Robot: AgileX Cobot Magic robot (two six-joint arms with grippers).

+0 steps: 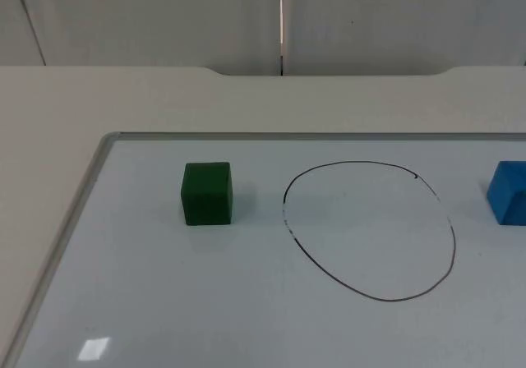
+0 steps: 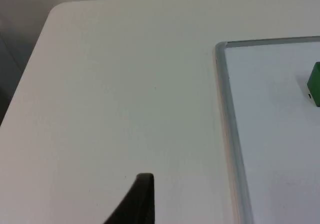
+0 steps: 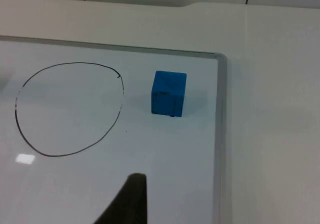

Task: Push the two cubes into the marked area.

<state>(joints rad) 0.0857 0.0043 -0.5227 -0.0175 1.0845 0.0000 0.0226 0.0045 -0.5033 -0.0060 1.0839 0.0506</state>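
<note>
Green cube (image 1: 207, 193) and blue cube (image 3: 168, 93) flank the drawn oval (image 1: 370, 230) on the whiteboard (image 1: 164, 302), unpushed, both tools poised outside them, finger spread impossible to tell.

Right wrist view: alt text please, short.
A blue cube sits on a whiteboard, just outside a hand-drawn black circle and near the board's corner. One black fingertip of the right gripper hangs above the board.

You face a white bench (image 1: 99, 97) ending at a grey partition wall (image 1: 164, 15) with a vertical seam. A metal-framed whiteboard (image 1: 90, 179) lies flat on it; ceiling light glints off its surface.
</note>
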